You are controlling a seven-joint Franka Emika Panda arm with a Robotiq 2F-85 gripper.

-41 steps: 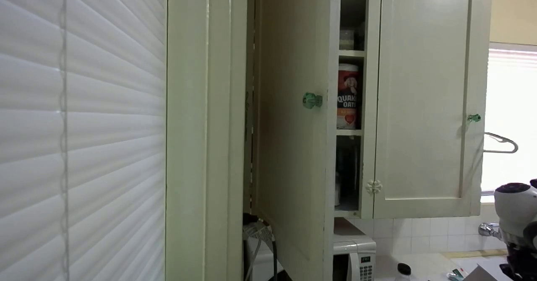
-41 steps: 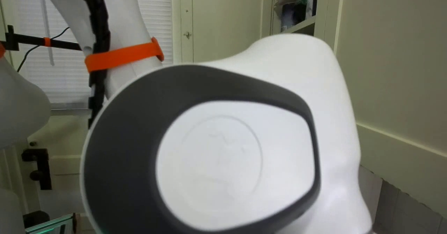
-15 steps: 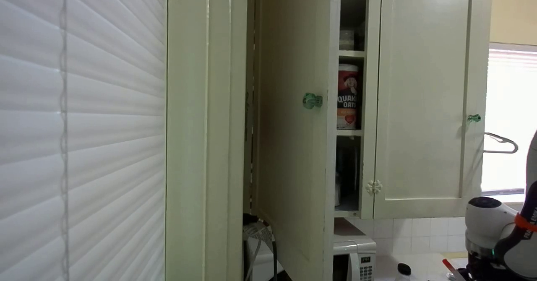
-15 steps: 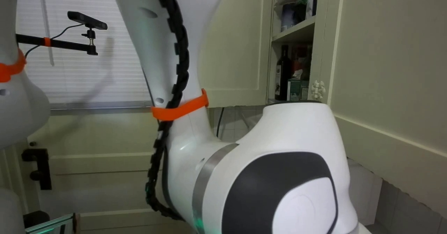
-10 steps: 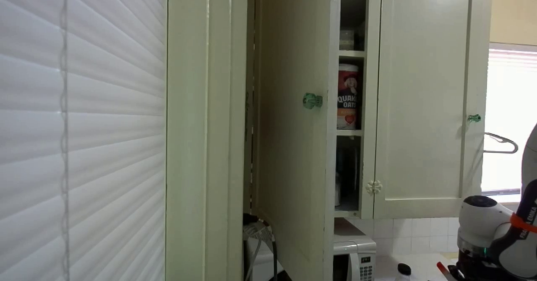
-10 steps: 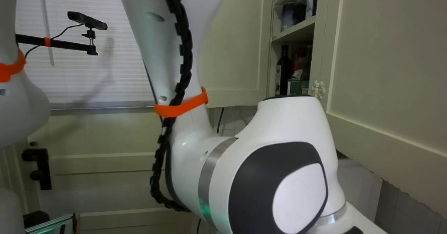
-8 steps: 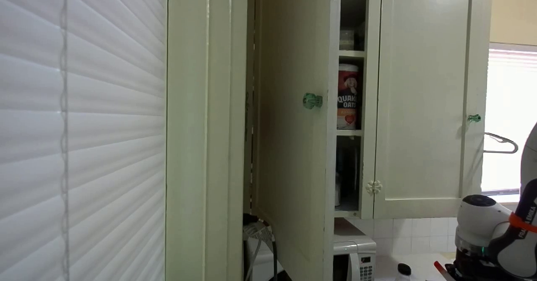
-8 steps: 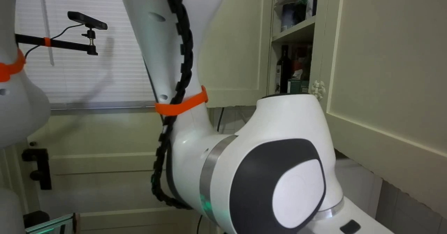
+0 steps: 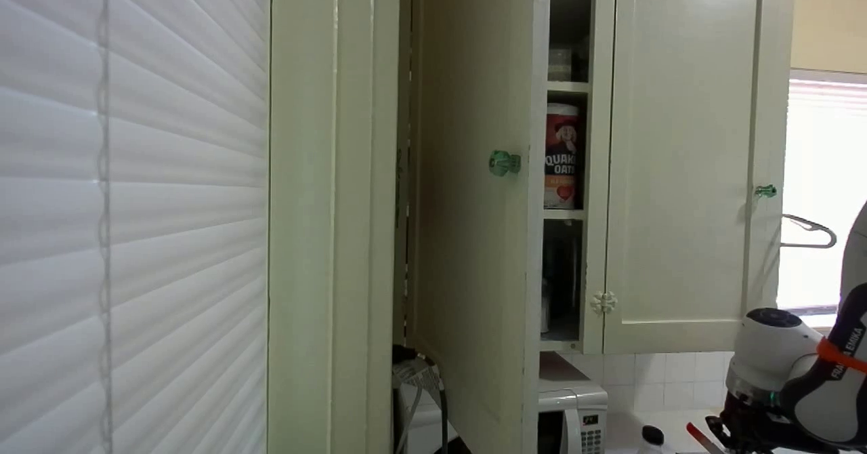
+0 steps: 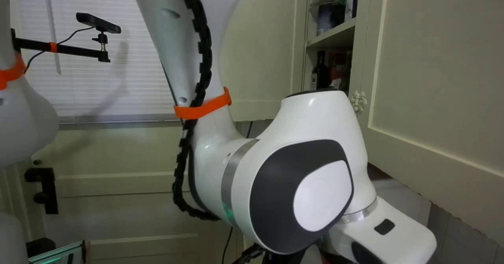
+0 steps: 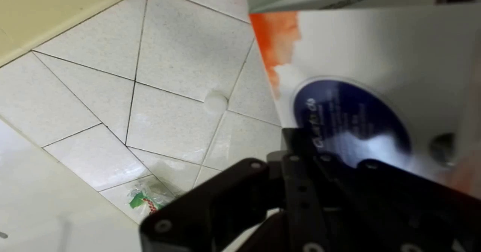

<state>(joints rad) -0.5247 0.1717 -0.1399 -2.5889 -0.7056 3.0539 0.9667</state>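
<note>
In the wrist view my gripper (image 11: 297, 135) is shut, its dark fingers pressed close together on the edge of a white package (image 11: 330, 45). Orange blotches and a dark blue oval label mark the package, which extends up and to the right past the fingertips. How thick it is I cannot tell. An exterior view shows the gripper (image 9: 721, 428) low at the right, with a red-edged strip (image 9: 698, 434) of what looks like the package sticking out beside it. In the exterior view with the large wrist link (image 10: 303, 197), the fingers are mostly hidden.
Pale tiles (image 11: 169, 116) lie below, bearing a clear plastic packet (image 11: 144, 203) and a white disc (image 11: 216, 102). A cabinet door (image 9: 474, 203) stands ajar above a microwave (image 9: 576, 400); a black-capped bottle (image 9: 651, 435) is near. Another cabinet door (image 10: 433, 79) borders the arm.
Over the last seconds the arm has come further into view, shifting left in an exterior view with the red-edged strip moving along. During the last half second the wrist has risen a little.
</note>
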